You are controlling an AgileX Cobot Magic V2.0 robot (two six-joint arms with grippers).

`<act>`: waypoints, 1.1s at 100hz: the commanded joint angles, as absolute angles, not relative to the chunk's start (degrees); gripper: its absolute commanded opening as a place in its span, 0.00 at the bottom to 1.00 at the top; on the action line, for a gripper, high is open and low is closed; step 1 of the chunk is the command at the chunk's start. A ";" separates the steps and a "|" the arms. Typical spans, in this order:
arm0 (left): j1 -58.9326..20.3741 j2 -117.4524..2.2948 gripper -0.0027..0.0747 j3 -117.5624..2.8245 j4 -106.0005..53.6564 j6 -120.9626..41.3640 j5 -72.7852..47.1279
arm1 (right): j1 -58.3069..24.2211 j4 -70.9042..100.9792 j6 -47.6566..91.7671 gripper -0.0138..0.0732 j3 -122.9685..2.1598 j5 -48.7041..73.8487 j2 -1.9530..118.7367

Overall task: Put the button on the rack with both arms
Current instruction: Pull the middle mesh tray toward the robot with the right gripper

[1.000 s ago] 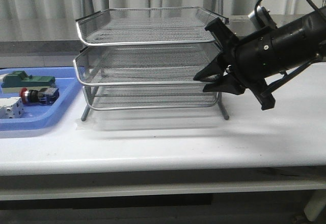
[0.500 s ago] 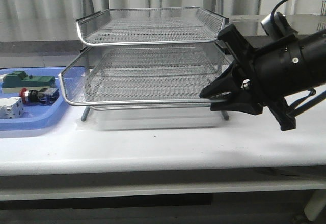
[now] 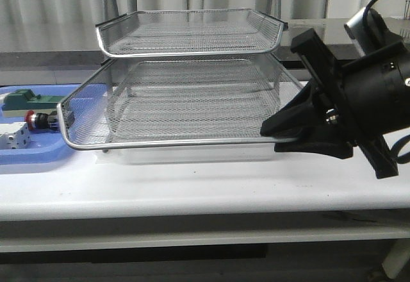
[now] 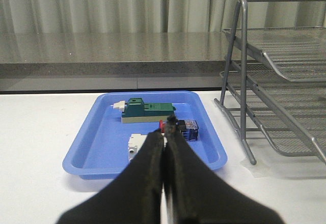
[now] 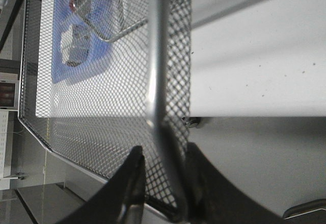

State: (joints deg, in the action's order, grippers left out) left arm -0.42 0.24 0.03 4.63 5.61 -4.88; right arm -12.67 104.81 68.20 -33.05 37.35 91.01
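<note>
The silver wire-mesh rack [image 3: 192, 52] stands mid-table. Its middle tray [image 3: 173, 143] is slid far out toward the front. My right gripper [image 3: 274, 134] is shut on that tray's front right corner. In the right wrist view the tray's rim and mesh wall [image 5: 155, 56] run between the fingers of my right gripper [image 5: 163, 155]. The button [image 3: 32, 120], with its red cap, lies in the blue tray [image 3: 32, 157], partly behind the tray's left corner. My left gripper [image 4: 164, 127] is shut and empty well away from the button [image 4: 184, 129]. The left arm is out of the front view.
A green block [image 3: 25, 97] and a white block [image 3: 13, 138] share the blue tray [image 4: 86, 142] with the button; they also show in the left wrist view as the green block [image 4: 147, 111] and the white block [image 4: 135, 143]. The rack's frame [image 4: 244, 81] stands right of the tray.
My right gripper has drawn back toward the table's front and right, and the middle tray has slid out with it, its left corner now covering part of the blue tray.
</note>
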 commanded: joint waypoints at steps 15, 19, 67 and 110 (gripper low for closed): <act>-0.37 2.22 0.01 2.67 4.58 6.18 0.00 | -12.89 109.09 69.48 0.40 -33.65 41.55 88.74; -0.37 2.22 0.01 2.67 4.58 6.18 0.00 | -12.89 109.09 69.54 0.44 -33.65 41.55 88.74; -0.37 2.22 0.01 2.67 4.58 6.18 0.00 | -12.89 107.71 69.54 0.71 -33.65 44.40 88.06; -0.37 2.22 0.01 2.67 4.58 6.18 0.00 | -12.89 91.94 62.10 0.71 -33.65 38.93 79.51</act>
State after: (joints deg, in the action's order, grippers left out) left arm -0.42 0.24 0.03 4.63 5.61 -4.88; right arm -12.87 96.19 65.28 -32.51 36.42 83.08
